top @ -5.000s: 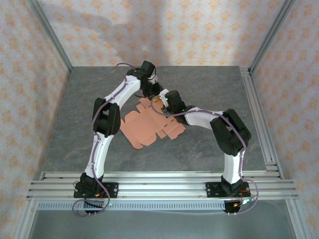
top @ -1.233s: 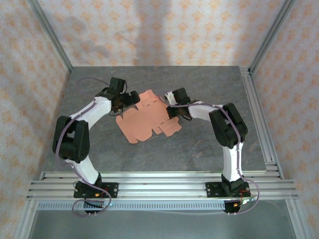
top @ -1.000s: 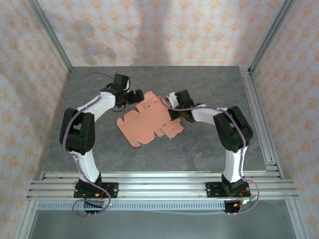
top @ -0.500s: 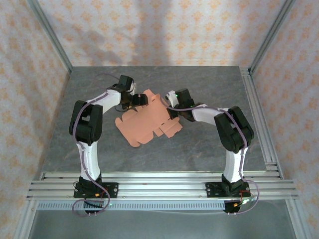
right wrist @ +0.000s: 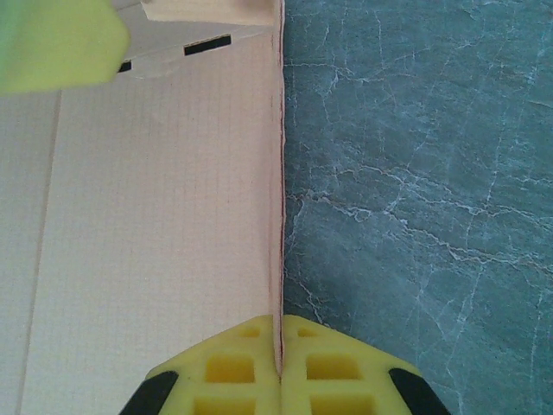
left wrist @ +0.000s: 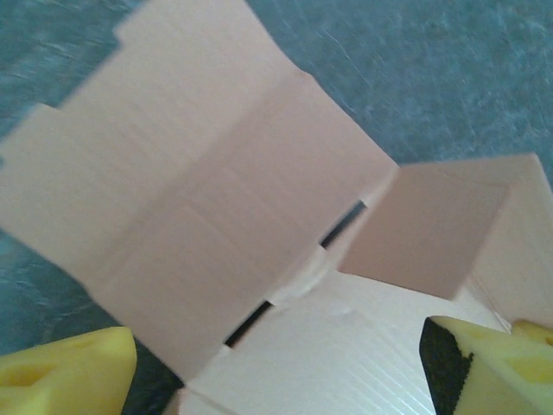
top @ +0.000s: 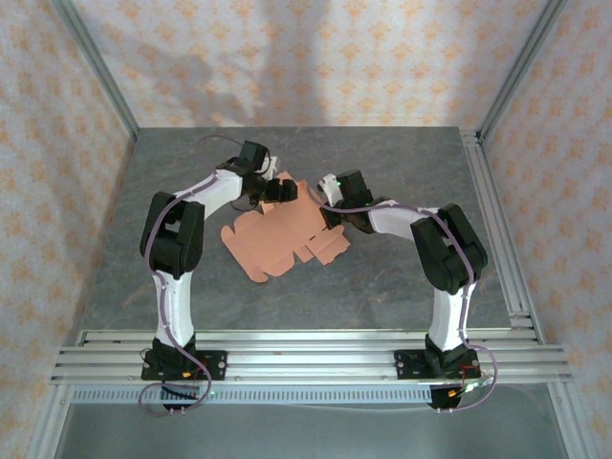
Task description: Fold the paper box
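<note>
As seen from above, a grey, white-veined table (top: 402, 277) forms the floor of a booth walled with pale wallpaper (top: 316, 57) printed in orange motifs; aluminium posts (top: 96, 67) mark the corners and aluminium rails (top: 306, 349) run along the near edge, where both arms are bolted. At the table's centre lies the paper box (top: 277, 239), a salmon-pink die-cut sheet, mostly flat, its long axis running from near left to far right. The left gripper (top: 279, 189) meets its far edge and the right gripper (top: 330, 212) its right side.

The overhead view gives the layout but not the grips. From the left wrist, the left gripper's yellow fingers (left wrist: 65, 376) stand wide apart at the lower corners, with card between them and nothing clamped. Beyond them one flap (left wrist: 423, 233) rises from the sheet beside two dark slots (left wrist: 341, 225). From the right wrist, the right gripper (right wrist: 279, 363) has its yellow fingers (right wrist: 225, 367) pressed together on a panel of the box standing on edge. Flat card lies to the left of that edge and bare table to the right
</note>
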Action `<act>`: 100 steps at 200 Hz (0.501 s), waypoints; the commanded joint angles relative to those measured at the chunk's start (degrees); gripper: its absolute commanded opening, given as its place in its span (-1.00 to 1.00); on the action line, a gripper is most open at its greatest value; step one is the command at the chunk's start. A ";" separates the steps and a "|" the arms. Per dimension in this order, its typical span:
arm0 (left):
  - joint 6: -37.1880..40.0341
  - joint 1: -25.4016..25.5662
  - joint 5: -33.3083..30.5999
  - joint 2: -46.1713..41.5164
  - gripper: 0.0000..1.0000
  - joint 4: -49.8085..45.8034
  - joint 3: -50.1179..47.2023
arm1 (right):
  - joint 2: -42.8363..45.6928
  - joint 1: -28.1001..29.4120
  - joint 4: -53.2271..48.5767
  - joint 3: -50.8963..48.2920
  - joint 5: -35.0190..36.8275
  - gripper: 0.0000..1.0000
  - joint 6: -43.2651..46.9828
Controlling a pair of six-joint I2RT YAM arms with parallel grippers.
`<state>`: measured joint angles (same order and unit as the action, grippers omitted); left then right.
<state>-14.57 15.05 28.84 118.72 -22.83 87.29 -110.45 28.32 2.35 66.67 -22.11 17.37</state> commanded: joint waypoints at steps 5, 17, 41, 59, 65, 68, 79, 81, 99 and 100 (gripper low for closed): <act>2.15 0.55 1.79 -1.99 0.72 -1.67 0.15 | 0.70 0.01 -0.76 2.09 0.44 -1.00 -0.49; 2.09 0.87 1.62 -3.07 0.72 -1.41 -0.87 | 0.49 -0.01 -1.09 2.36 0.69 -1.00 -0.58; 1.40 1.56 1.86 -5.39 0.72 0.95 -3.96 | 0.16 -0.09 -1.47 2.58 1.37 -1.00 -0.76; 1.01 2.00 2.56 -5.18 0.61 0.73 -4.40 | 0.00 -0.03 -1.62 2.79 1.56 -1.00 -0.84; 0.63 2.08 2.54 -4.94 0.56 0.53 -4.41 | -0.07 -0.01 -1.59 2.84 1.66 -1.00 -0.84; 0.43 2.09 2.54 -4.86 0.53 0.51 -4.48 | -0.11 -0.02 -1.64 2.80 1.73 -1.00 -0.84; -0.16 2.13 2.79 -4.88 0.44 1.25 -5.31 | -0.17 -0.04 -1.90 2.98 2.18 -1.00 -0.89; -0.30 2.17 2.80 -4.85 0.42 1.42 -5.53 | -0.19 -0.06 -1.95 2.97 2.25 -1.00 -0.85; -1.19 2.22 3.63 -4.66 0.31 2.85 -6.98 | -0.28 -0.04 -1.91 2.93 2.67 -1.00 -0.85; -1.27 2.24 3.70 -4.65 0.31 2.91 -7.06 | -0.29 -0.03 -1.95 2.93 2.68 -1.00 -0.85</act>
<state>-14.68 16.73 30.22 115.72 -21.37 82.46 -110.48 28.32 0.67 67.53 -20.97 17.15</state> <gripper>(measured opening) 0.676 0.051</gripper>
